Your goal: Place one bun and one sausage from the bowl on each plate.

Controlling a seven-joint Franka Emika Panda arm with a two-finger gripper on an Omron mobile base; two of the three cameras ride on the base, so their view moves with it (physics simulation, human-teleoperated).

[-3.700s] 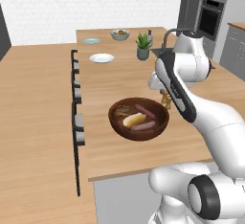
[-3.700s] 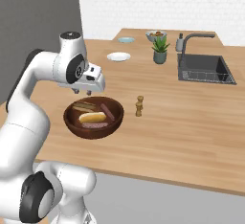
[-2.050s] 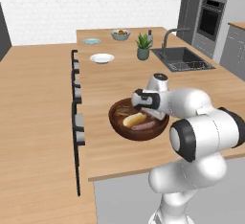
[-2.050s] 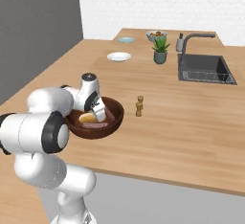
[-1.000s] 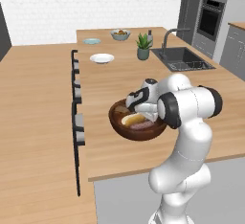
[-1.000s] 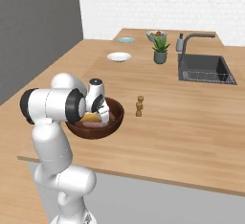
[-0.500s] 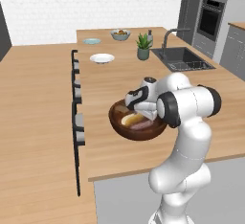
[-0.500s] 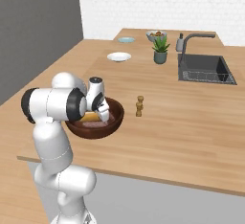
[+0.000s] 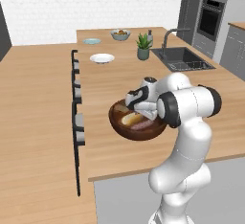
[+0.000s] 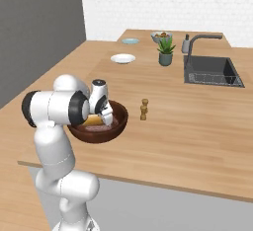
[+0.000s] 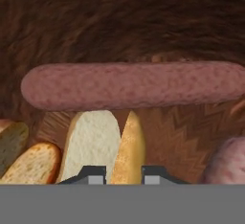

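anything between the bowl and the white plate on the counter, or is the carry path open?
Nothing visible stands in it. From the bowl, where the gripper sits over a bun, bare counter runs to the white plate. The potted plant stands right of that line, the pepper mill too.

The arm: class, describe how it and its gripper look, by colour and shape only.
The arm is glossy white, built of thick rounded segments with dark bands at the joints. A small dark-topped cap sits near the wrist. The gripper ends in two small dark finger tips with pale grey faces. No cables are visible.
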